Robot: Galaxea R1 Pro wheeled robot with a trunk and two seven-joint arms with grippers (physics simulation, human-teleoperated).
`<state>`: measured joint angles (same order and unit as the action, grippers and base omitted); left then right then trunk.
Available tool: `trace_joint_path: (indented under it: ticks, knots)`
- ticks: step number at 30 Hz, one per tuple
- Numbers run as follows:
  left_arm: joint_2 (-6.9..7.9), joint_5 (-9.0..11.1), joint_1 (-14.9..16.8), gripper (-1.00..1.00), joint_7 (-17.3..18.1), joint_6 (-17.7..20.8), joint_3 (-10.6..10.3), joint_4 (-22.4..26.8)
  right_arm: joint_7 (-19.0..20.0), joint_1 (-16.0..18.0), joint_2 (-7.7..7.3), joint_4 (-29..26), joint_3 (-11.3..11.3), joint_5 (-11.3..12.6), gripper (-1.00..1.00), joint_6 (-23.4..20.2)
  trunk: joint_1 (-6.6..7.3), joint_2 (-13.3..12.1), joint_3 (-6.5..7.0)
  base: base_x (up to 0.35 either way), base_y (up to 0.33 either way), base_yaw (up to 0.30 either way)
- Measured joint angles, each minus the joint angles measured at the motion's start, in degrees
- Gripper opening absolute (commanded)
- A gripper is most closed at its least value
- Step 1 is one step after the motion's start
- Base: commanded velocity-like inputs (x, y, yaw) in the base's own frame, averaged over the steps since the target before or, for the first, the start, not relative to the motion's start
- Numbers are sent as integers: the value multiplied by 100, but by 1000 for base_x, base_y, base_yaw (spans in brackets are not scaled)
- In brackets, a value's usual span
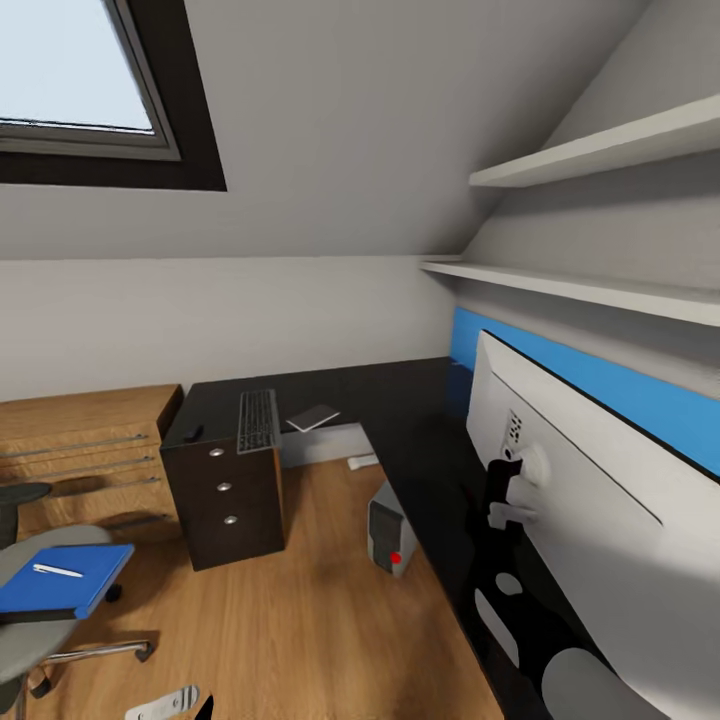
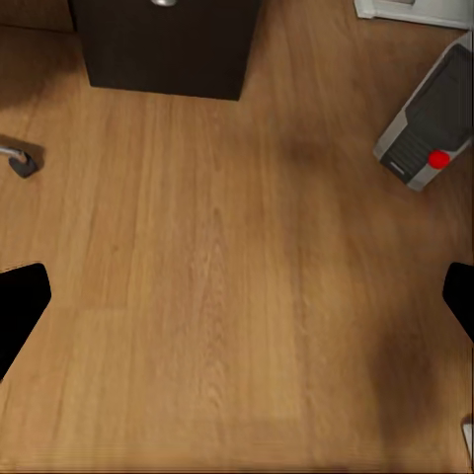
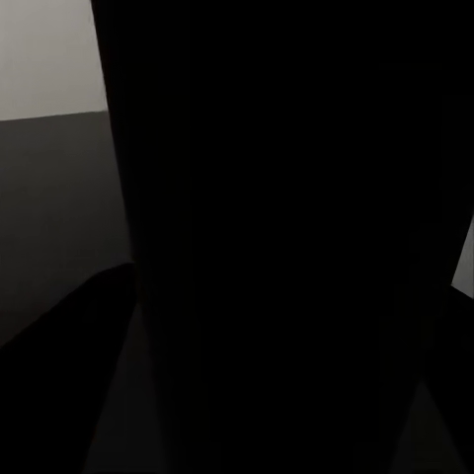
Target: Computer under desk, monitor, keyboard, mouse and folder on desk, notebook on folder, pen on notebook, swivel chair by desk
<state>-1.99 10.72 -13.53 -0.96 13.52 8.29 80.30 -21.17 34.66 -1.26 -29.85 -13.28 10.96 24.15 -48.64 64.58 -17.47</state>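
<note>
While wide apart, left tool (image 2: 237,301) above floor (image 2: 227,276)

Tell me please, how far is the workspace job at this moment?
Looks done: the keyboard is on the desk; the computer stands on the floor by the desk's edge. In hand: the monitor; the left tool hangs open over the floor. Left: the blue folder, pen on it, lies on the swivel chair; setting down the monitor, stacking and placing the chair remain.

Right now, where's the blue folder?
In the head view the blue folder lies at the lower left on the grey swivel chair seat, with a white pen on top, left of the dark drawer unit.
</note>
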Motion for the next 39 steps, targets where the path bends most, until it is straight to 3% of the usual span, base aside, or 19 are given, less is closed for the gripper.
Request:
trace_joint_path:
  ticks: [17, 18, 39]
  knots:
    - [0, 2, 0, 100, 0, 5, 0, 0, 3, -16, 2, -8, -2, -51, -100, -9, 2, 1, 2, -58, -13, 0]
    - [0, 2, 0, 100, 0, 4, 0, 0, 3, -16, 2, -8, 0, -53, 100, -10, 2, 1, 2, 0, 0, 0]
    - [0, 2, 0, 100, 0, 5, 2, 0, 5, -17, 1, -5, -3, -37, 100, -23, 2, 1, 1, 0, 0, 0]
